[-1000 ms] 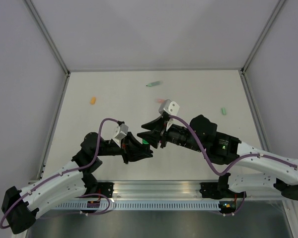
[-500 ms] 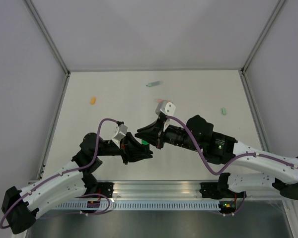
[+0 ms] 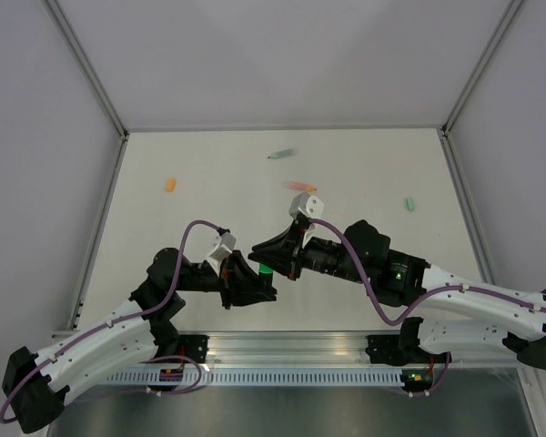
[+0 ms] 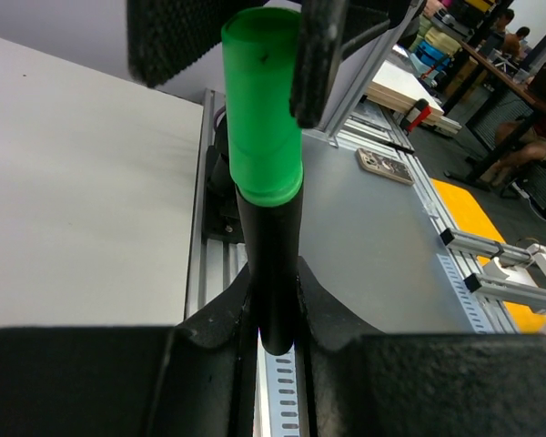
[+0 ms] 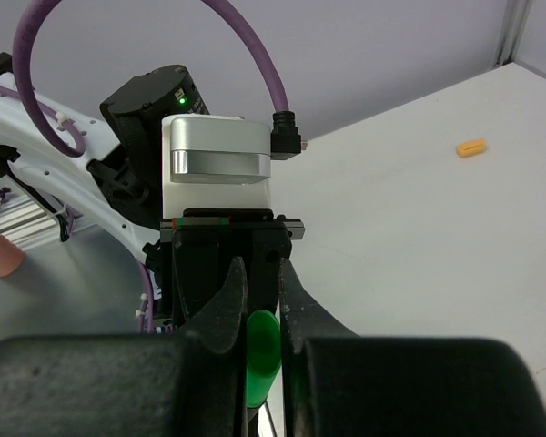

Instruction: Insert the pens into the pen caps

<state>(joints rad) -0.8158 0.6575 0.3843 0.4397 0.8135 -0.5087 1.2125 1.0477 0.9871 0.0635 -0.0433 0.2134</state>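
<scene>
Top: left tool [image 3: 262,282] and right tool [image 3: 270,261] meet above surface [image 3: 164,237], bright green cap [image 3: 266,269] between | Left wrist: left tool clenched on black pen [image 4: 271,264], that cap on its end | Right wrist: right tool grasping that cap.

White table [image 3: 155,228], alu rail [image 3: 291,349] at near edge, pale lilac walls [image 3: 282,55], even light.

A white table [image 3: 209,164] sits inside pale grey walls [image 3: 282,55], with a slotted aluminium rail [image 3: 282,375] running along its near edge.
</scene>
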